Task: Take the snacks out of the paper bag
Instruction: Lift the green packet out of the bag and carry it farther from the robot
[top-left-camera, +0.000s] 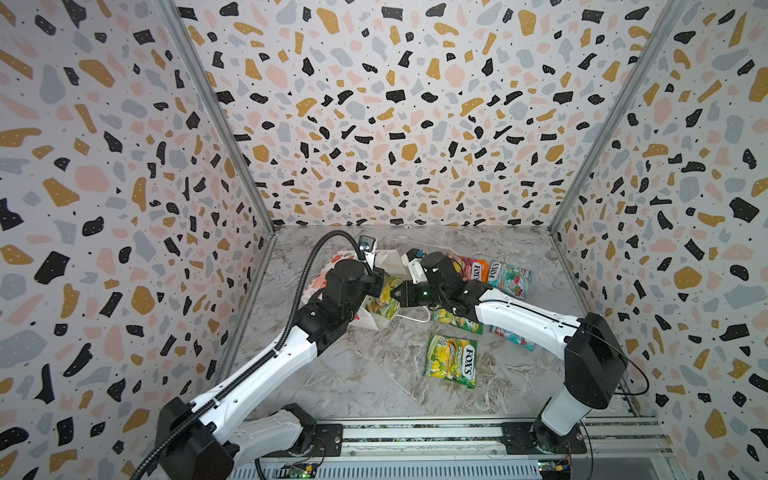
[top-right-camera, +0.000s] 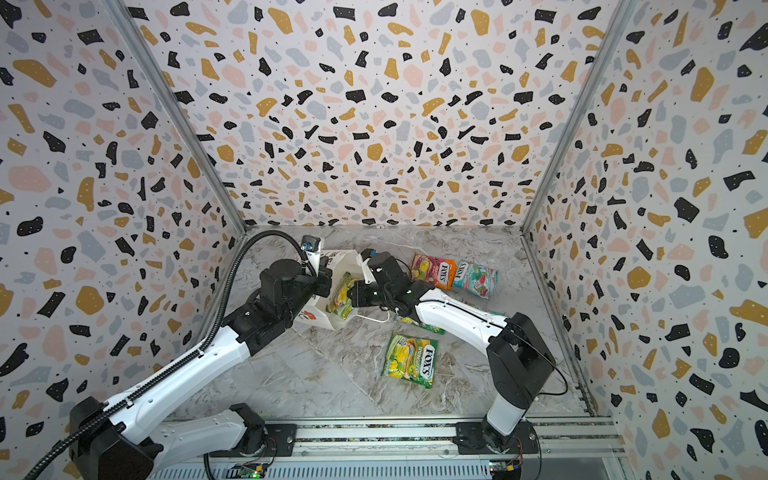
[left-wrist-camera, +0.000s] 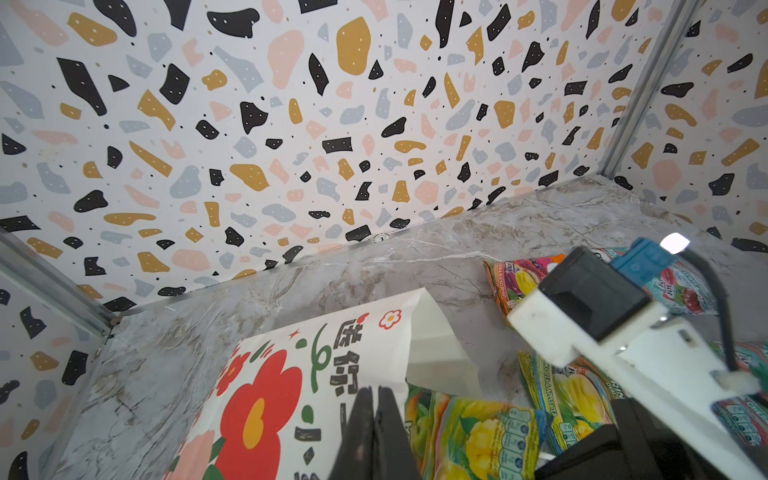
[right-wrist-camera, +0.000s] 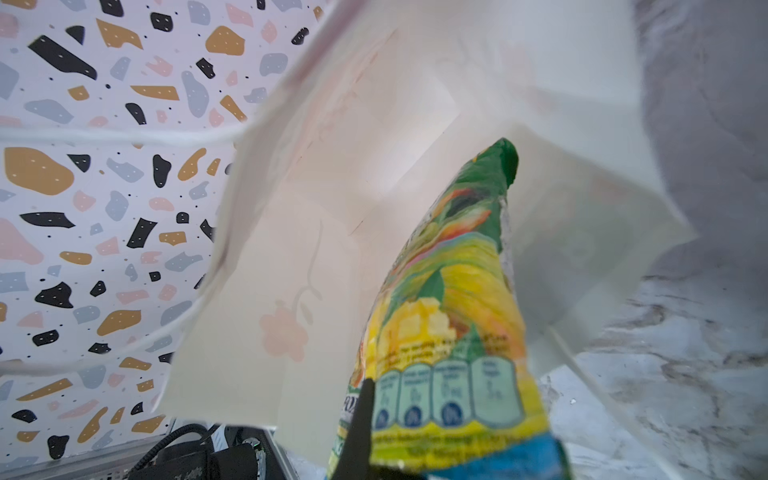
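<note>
In both top views the paper bag (top-left-camera: 371, 322) (top-right-camera: 327, 319) lies on its side on the marble table (top-left-camera: 374, 374), a little left of the middle, with its mouth to the right. The left gripper (top-left-camera: 377, 279) is closed on the upper edge of the mouth, and the left arm covers much of the printed face. The right gripper (top-left-camera: 398, 293) reaches in from the right and is clamped on a green-yellow packet (top-left-camera: 384, 297), which sits half inside the mouth. A white cord handle (top-left-camera: 415, 319) lies on the table just below it.

To the upper right an orange-pink packet (top-left-camera: 473, 268) and a teal packet (top-left-camera: 509, 279) lie side by side. The right arm (top-left-camera: 519, 316) hides part of a second green-yellow packet (top-left-camera: 457, 323) and of a second teal packet (top-left-camera: 513, 338). A third green-yellow packet (top-left-camera: 451, 360) lies free, lower in the frame.

In the left wrist view the black fingers (left-wrist-camera: 376, 428) are pressed together at the bottom middle, on the edge of the bag (left-wrist-camera: 291, 374). The held packet (left-wrist-camera: 478, 436) is at the lower right. The wrist camera (left-wrist-camera: 590, 303) of the other arm blocks part of the packets behind it.

The right wrist view looks into the white inside of the bag (right-wrist-camera: 332, 208). The packet (right-wrist-camera: 457, 311) rises from the bottom edge to the centre. One black finger (right-wrist-camera: 360, 428) presses on it; the other is hidden behind it.
</note>
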